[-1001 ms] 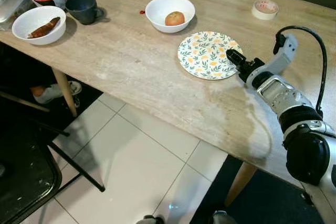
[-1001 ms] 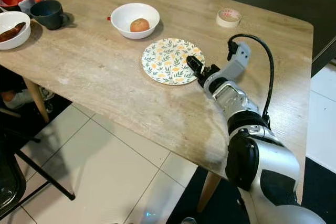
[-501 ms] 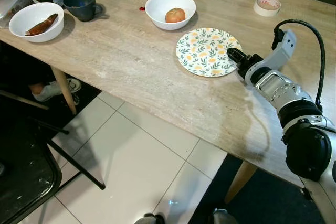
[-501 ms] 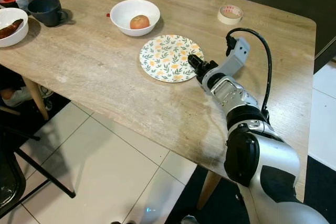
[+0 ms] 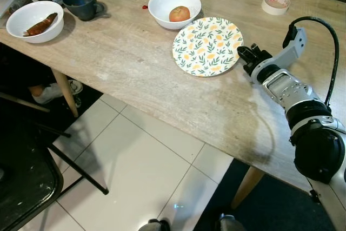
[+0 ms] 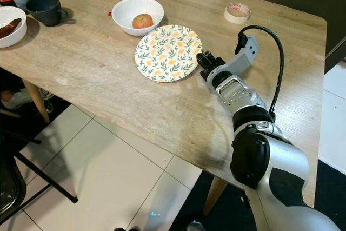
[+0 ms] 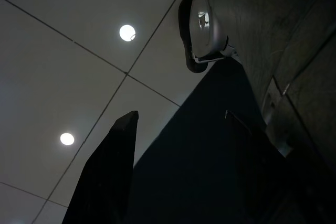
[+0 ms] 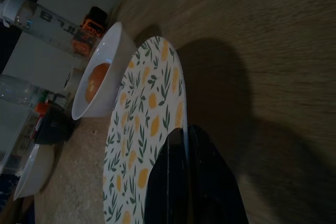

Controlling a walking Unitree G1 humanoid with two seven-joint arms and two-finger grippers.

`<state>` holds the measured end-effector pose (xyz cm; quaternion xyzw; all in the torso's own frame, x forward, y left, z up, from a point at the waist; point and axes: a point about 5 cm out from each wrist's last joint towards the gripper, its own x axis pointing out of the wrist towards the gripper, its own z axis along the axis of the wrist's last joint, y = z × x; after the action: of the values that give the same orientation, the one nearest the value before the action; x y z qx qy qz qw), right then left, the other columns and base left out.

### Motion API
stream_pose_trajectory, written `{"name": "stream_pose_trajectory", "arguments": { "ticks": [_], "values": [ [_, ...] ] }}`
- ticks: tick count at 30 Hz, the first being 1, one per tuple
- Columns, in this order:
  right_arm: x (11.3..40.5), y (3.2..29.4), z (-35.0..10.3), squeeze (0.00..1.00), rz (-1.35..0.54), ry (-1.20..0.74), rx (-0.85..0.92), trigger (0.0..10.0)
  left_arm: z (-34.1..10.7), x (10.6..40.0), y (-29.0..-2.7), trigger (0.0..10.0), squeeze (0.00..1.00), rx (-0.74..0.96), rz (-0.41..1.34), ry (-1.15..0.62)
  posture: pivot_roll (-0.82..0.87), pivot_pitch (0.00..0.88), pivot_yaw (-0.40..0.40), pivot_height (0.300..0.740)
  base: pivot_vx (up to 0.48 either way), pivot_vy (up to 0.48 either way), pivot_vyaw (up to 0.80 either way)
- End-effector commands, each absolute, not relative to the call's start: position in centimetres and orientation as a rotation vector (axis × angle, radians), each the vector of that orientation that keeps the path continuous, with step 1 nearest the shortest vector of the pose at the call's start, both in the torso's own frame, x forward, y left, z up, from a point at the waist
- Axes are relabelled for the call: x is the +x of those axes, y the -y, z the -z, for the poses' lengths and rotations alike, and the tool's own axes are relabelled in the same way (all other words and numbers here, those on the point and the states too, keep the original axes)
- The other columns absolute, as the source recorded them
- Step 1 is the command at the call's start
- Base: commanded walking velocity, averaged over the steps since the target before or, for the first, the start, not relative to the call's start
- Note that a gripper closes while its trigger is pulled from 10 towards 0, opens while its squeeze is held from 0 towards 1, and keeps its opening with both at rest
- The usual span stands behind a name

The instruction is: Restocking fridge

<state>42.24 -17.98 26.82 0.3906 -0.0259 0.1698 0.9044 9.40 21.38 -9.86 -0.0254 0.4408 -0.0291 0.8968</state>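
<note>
1. Your right gripper point(image 5: 241, 53) pinches the near rim of one floral plate point(image 5: 207, 45), which is tilted up off the wooden table point(image 5: 135, 68).
2. Just beyond the plate: one white bowl point(image 5: 174, 8) holding one apple point(image 5: 179, 13).
3. Farther off: one tape roll point(image 5: 275, 3), one dark mug point(image 5: 81, 3), and a second white bowl point(image 5: 33, 20).
4. Your left gripper point(image 7: 178, 171) hangs with its fingers apart over floor tiles.
</note>
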Motion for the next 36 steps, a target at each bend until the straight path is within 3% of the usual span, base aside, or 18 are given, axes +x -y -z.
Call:
{"name": "stream_pose_trajectory", "arguments": {
  "ticks": [1,14,24,30,36],
  "values": [
    [41.9,18.9,-24.9,0.00,-0.317,0.003,0.817,0.0,10.5,7.8,-20.6,10.0,0.00,-0.069,0.079,-0.981,0.03,0.321,0.007,0.740,0.000,0.000,0.00],
    [39.9,20.2,-23.2,0.00,-0.684,0.108,0.828,0.0,10.1,10.0,-21.2,10.0,0.00,-0.085,0.024,-0.953,0.01,0.226,0.004,0.740,0.000,0.000,0.00],
    [38.4,20.7,-20.6,0.00,-0.792,0.083,0.836,0.0,9.1,12.3,-23.1,10.0,0.00,-0.109,-0.067,-0.881,0.00,0.176,0.008,0.740,0.000,0.000,0.00],
    [37.0,20.2,-19.7,0.00,-0.943,0.146,0.881,0.0,7.2,15.6,-25.0,10.0,0.00,-0.195,-0.158,-0.722,-0.01,0.146,0.010,0.740,0.000,0.000,0.00],
    [36.8,20.5,-19.2,0.00,-0.904,0.168,0.902,0.0,5.0,19.0,-26.1,10.0,0.00,-0.309,-0.162,-0.541,-0.01,0.136,0.012,0.740,0.000,0.000,0.00]
  ]
}}
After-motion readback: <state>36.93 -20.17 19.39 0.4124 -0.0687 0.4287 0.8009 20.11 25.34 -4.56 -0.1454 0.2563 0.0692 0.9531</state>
